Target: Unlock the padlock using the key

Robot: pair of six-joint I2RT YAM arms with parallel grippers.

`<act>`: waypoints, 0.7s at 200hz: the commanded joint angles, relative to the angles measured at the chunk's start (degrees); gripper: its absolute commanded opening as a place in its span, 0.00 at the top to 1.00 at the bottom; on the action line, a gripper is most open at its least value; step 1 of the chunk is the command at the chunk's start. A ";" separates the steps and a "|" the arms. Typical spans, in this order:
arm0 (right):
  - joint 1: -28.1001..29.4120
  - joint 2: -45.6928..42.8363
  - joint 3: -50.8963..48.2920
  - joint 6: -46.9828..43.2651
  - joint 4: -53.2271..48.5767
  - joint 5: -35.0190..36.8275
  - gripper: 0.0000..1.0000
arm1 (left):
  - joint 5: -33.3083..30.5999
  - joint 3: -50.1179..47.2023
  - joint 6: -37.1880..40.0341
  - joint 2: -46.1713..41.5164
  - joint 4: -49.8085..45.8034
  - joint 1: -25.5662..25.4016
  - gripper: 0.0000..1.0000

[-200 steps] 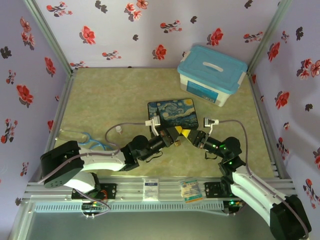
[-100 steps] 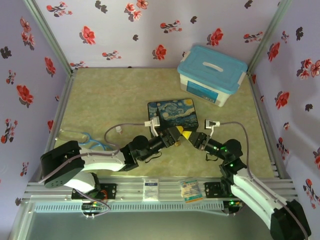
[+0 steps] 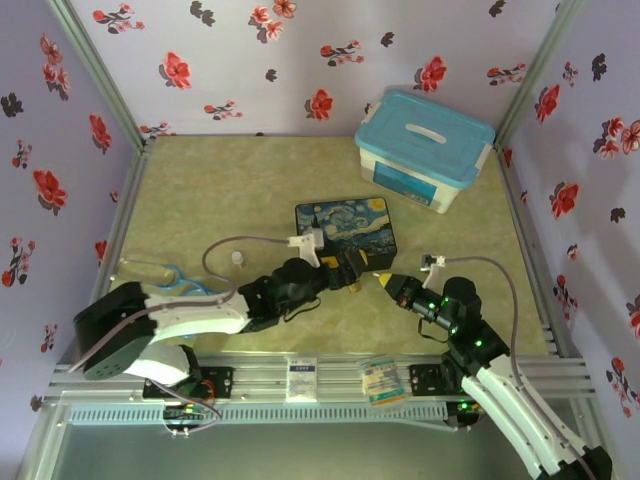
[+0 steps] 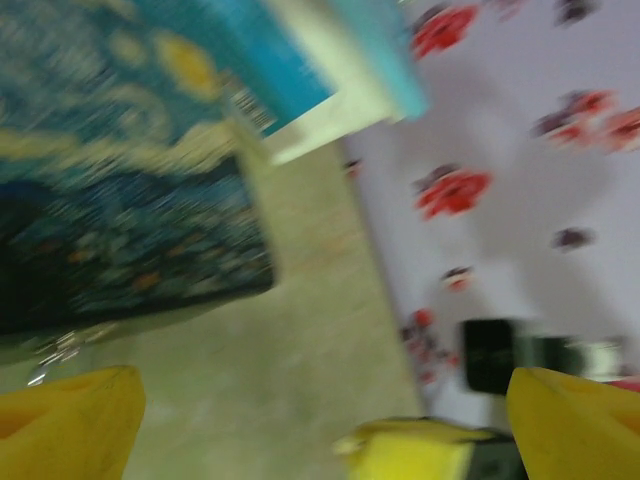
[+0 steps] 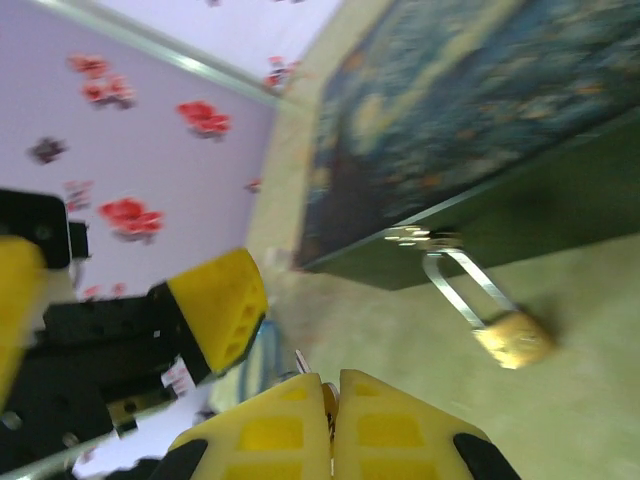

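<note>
The brass padlock (image 5: 515,340) rests on the table at the front of the painted box (image 5: 470,110), its silver shackle (image 5: 458,285) reaching up into the box's clasp. My right gripper (image 5: 332,385) is shut on the key (image 5: 302,360), whose thin tip sticks out between the yellow fingers, a short way right of the padlock. In the top view the right gripper (image 3: 386,282) sits just off the box's front right corner. My left gripper (image 4: 320,400) is open with nothing between its fingers; its image is blurred. It sits at the box's front edge (image 3: 350,266).
A blue-lidded plastic bin (image 3: 425,150) stands at the back right, behind the painted box (image 3: 345,225). A blue looped object (image 3: 175,278) and a small white object (image 3: 237,259) lie on the left. Floral walls close in three sides.
My left gripper has gone from shut to wide open and let go of the key. My right gripper, still shut, has drawn back a little toward the near right.
</note>
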 commanded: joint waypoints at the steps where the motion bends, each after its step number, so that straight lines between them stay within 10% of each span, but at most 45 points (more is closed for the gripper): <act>1: -0.38 -0.23 2.69 -3.93 -11.76 8.71 1.00 | -1.38 0.14 1.27 4.01 0.71 -0.32 0.13; 140: -0.82 -2.50 0.70 -2.16 -13.89 7.29 1.00 | -0.01 1.32 0.95 22.40 11.86 1.49 0.19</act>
